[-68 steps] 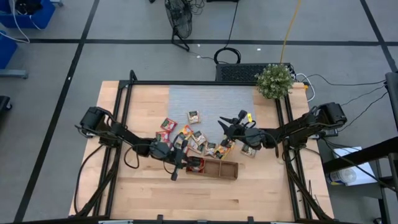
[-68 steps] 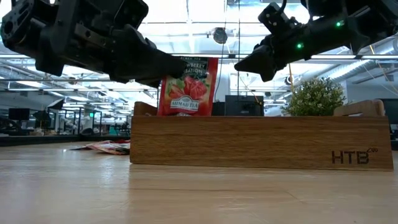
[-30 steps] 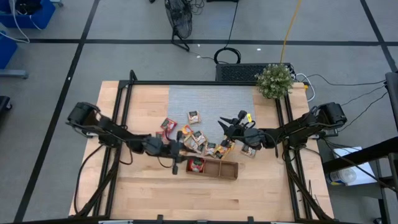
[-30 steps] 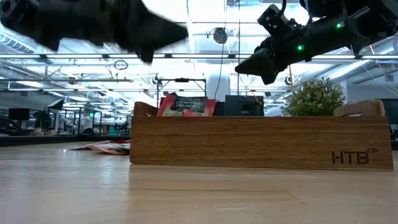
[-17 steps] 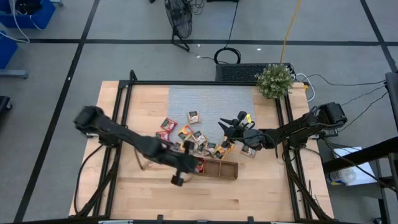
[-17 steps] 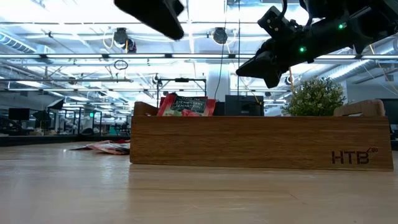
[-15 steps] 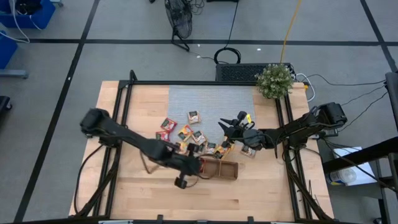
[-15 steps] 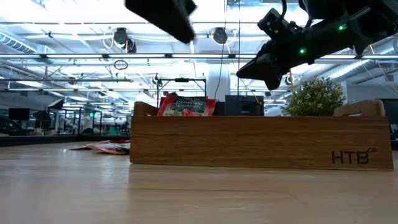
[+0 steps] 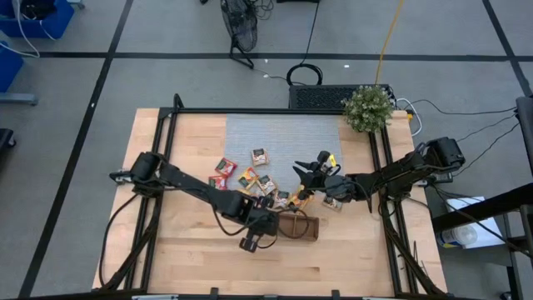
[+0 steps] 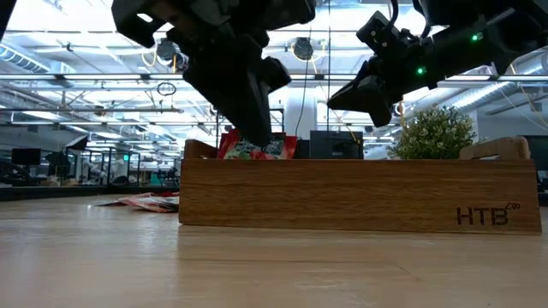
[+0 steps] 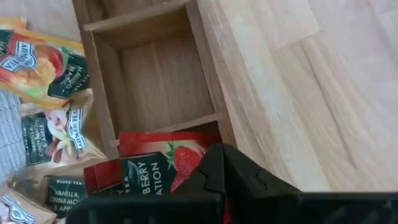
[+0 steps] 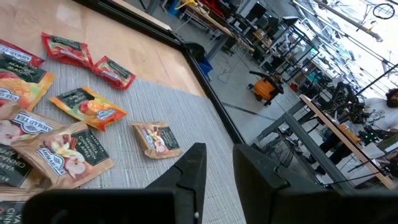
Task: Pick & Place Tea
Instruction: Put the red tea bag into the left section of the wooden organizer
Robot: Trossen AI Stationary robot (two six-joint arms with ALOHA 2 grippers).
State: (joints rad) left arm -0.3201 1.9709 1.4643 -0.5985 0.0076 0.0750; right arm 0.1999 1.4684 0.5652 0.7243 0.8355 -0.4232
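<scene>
Fingers of your left gripper (image 11: 217,165) are pressed together with nothing between them, tips down over the end compartment of the wooden tray (image 9: 304,227). A red strawberry packet (image 11: 155,165) lies in that compartment directly under the tips; whether they touch it cannot be told. Your right gripper (image 9: 297,169) hovers over the surface with its fingers slightly parted and empty. The loose tea packets (image 9: 258,187) lie between the two grippers, on the mat and the wood just beyond the tray. From the right fingers the nearest packets lie just ahead and below; from the left fingers they lie across the tray wall. My judgement: your right arm is better placed for the next pick.
</scene>
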